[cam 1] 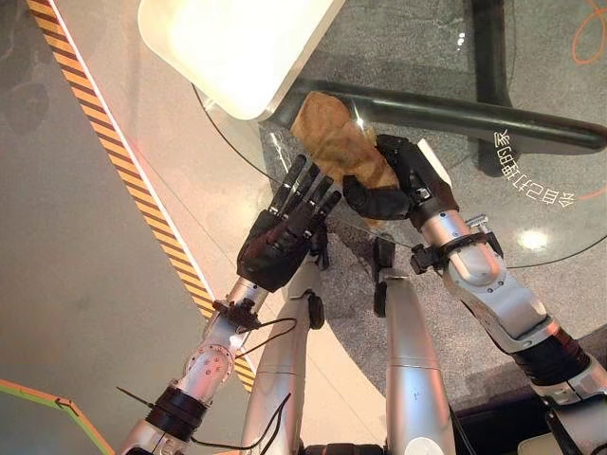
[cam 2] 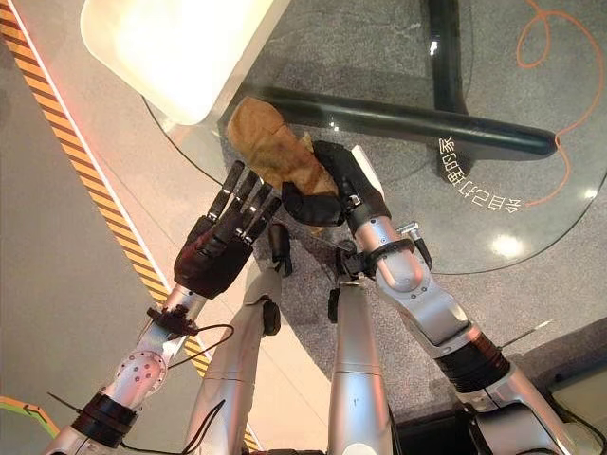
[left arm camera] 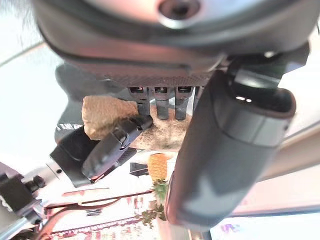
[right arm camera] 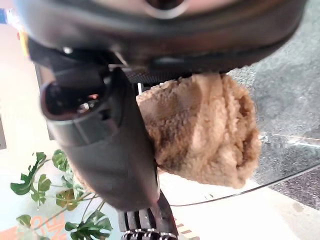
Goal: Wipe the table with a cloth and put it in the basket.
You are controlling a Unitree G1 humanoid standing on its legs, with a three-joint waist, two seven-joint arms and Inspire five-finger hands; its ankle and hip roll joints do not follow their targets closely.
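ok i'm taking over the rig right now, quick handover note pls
Right hand: shut on the cloth, a tan bundle held at the near edge of the glass table.
Left hand: open, fingers straight, holding nothing, right beside the cloth.
White basket: at the table's far left edge, past the cloth; I cannot see inside it.
Done: cloth is in hand. Whether wiping is finished I cannot tell.
Left: any remaining wiping, then carry the cloth to the basket and drop it in.

Head stereo pair looks down on the glass table; wrist cameras sit close behind their hands
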